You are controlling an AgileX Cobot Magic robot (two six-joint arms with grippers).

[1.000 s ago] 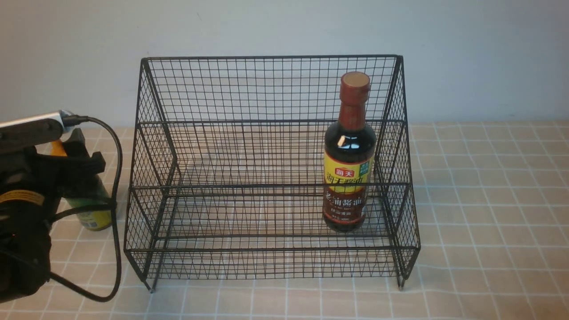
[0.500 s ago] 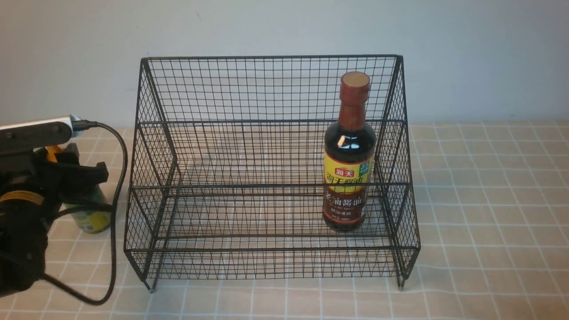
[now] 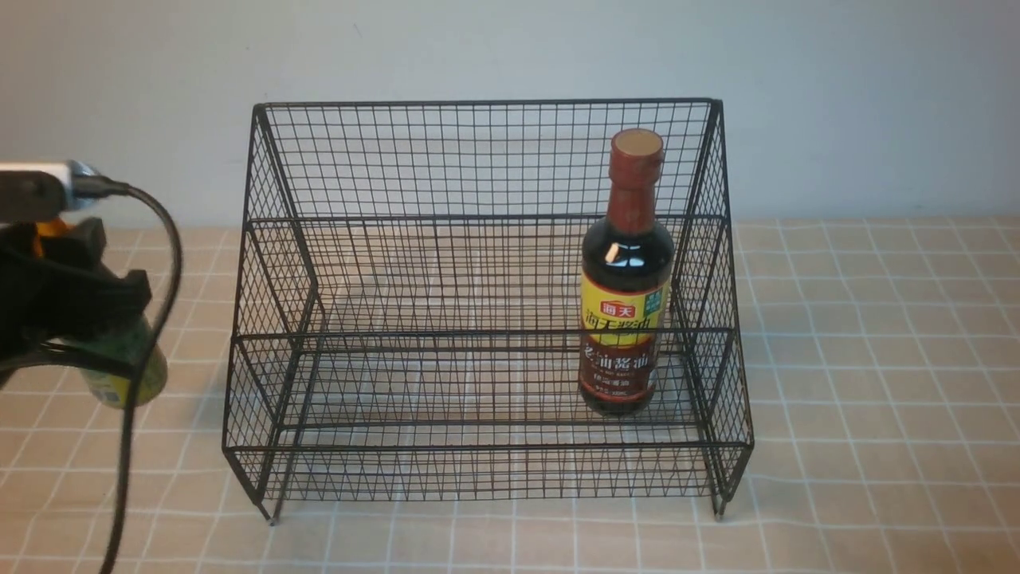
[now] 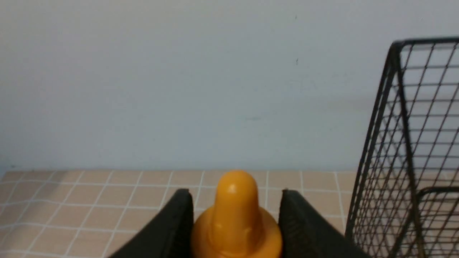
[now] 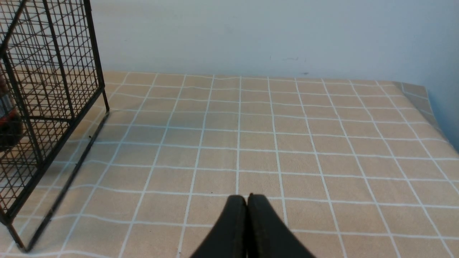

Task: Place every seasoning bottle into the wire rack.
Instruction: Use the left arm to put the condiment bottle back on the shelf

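You've got the short bottle (image 3: 131, 375) upright, pinched in left jaws nr left edge of desk (image 3: 48, 446); rack (image 3: 478, 102) stands beside, twd right edge; right jaws pressed together.

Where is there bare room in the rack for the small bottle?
The rack is bare from its left wall across to the tall bottle. Crowded only at the right end, beside that bottle. Tablecloth right of the rack is bare too.

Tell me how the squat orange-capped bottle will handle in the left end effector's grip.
Probably rigid: the squat bottle looks like hard plastic. Possibly slippery: the left end effector grips around its smooth, tapering orange cap.
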